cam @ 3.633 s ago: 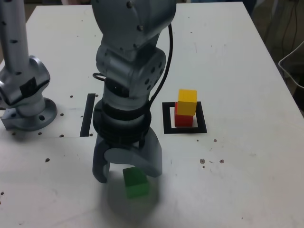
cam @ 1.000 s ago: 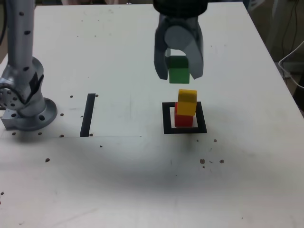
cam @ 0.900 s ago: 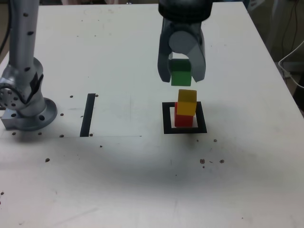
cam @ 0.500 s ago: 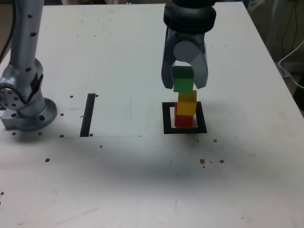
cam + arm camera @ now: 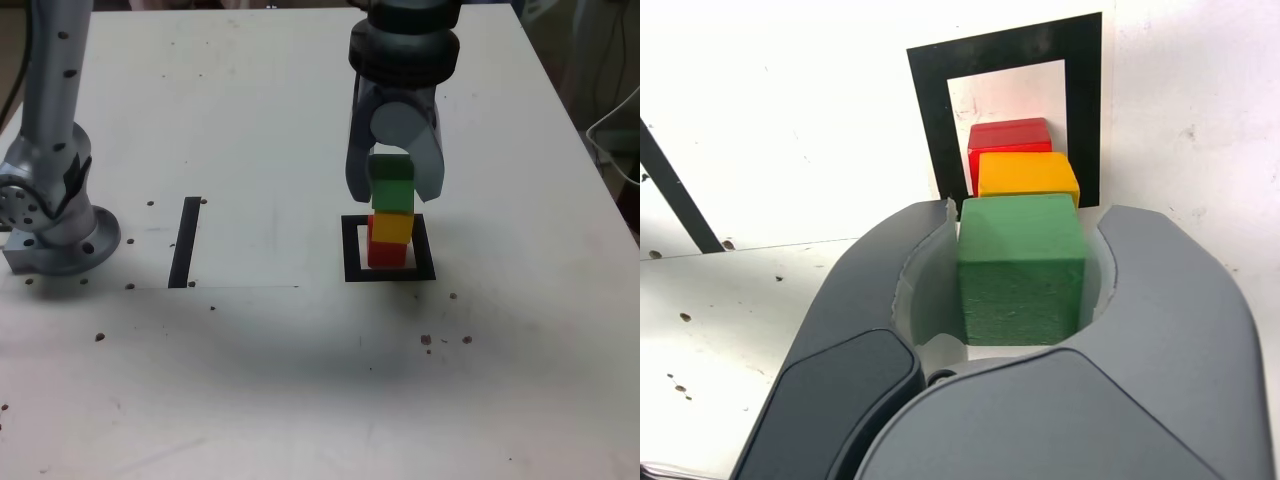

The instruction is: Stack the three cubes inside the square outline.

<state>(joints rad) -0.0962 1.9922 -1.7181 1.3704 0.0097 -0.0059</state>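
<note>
- Two of the three blocks already sit stacked, as we read it: the small matte yellow cube (image 5: pixel 392 229) rests on the small matte red cube (image 5: pixel 385 252), and both stand inside the thick black square outline with a white centre (image 5: pixel 350 252).
- We judge the task nearly finished; what is left is to settle the last block on the pile and let it go.
- We see the slightly larger matte green cube (image 5: pixel 391 186) directly above the yellow one, its underside at or just over the yellow top; we cannot tell whether the two touch.
- We find the grey two-fingered gripper (image 5: pixel 395 190) clenched on the green cube, one curved finger on each side of it, the wrist pointing straight down.
- We note that a cube has no real long axis; the green one hangs level, its sides roughly parallel to the outline's edges in the wrist view.
- We see the pile's own axis running upright, with the yellow block sitting slightly towards the exterior view's right of the red.
- Farther off, towards the exterior view's left, we see a narrow straight black strip (image 5: pixel 186 241) on the white table (image 5: pixel 300 380), well apart from the stack.
</note>
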